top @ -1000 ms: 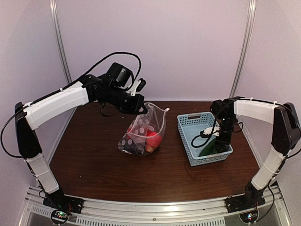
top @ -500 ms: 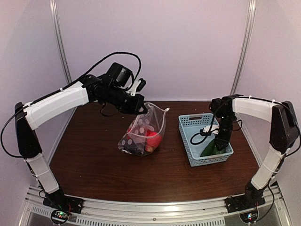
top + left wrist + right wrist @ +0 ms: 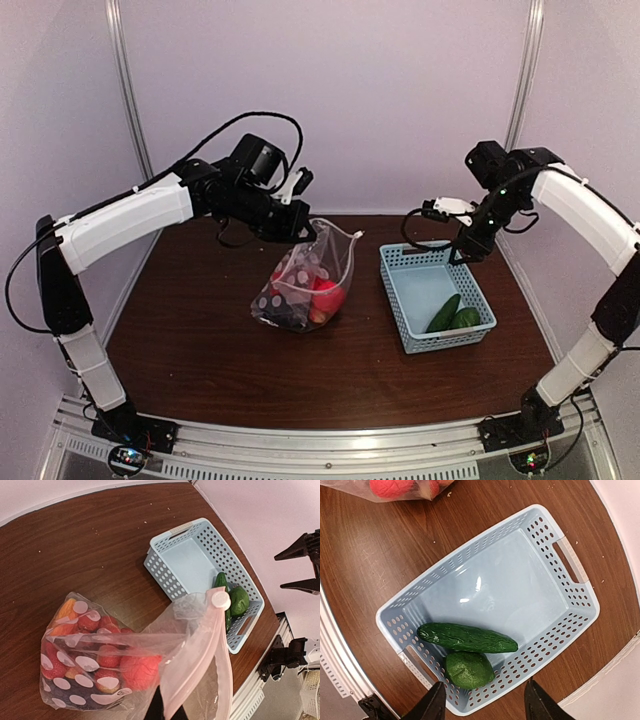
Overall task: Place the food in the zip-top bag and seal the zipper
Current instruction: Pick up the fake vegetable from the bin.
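Dark brown wood is showing all over the counter (image 3: 200,350). On it, the left gripper (image 3: 300,228) is pinching the zip-top bag (image 3: 300,285) by its top edge near the zipper (image 3: 220,600), and the bag's bottom, full of red food (image 3: 140,670), is sitting on the counter. Over to the side, the right gripper (image 3: 468,246) is hanging with its fingers spread wide above the blue basket (image 3: 398,295), where a cucumber (image 3: 467,637) and a round green piece (image 3: 468,669) are lying, touching each other.
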{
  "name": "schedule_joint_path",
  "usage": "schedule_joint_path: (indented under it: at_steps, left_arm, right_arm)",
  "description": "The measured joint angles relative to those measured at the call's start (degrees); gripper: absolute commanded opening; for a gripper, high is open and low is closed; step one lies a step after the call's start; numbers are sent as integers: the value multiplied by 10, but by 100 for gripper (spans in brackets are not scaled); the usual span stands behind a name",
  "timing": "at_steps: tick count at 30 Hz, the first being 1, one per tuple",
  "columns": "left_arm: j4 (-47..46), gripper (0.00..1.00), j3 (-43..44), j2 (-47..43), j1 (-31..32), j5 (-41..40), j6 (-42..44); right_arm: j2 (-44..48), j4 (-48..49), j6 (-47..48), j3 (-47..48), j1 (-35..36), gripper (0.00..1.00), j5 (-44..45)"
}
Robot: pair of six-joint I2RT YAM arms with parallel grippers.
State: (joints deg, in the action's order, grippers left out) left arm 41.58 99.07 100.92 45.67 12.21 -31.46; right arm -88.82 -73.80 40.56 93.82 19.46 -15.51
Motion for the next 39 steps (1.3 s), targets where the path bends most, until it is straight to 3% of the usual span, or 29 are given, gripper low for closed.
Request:
schedule_joint_path:
  at_steps: [7, 12, 24, 29, 34, 39]
  left_arm:
    - [-3, 0, 0, 0, 0, 2, -2]
    - [-15, 0, 0, 0, 0, 8, -5]
    - [-17, 0, 0, 7, 0, 13, -5]
    - [-17, 0, -1, 7, 0, 5, -5]
    - [-17, 0, -3, 7, 0, 4, -5]
    - [-17, 0, -3, 7, -1, 4, -5]
  right_arm:
    - [-16, 22, 34, -107, 2, 71, 52]
    - [-17, 57, 89, -200, 2, 70, 62]
    - [-107, 125, 246, -209, 30, 63, 46]
    - [-136, 134, 299, -210, 40, 53, 46]
    - [-162, 144, 320, -203, 43, 29, 44]
    - [-160, 147, 327, -181, 43, 22, 40]
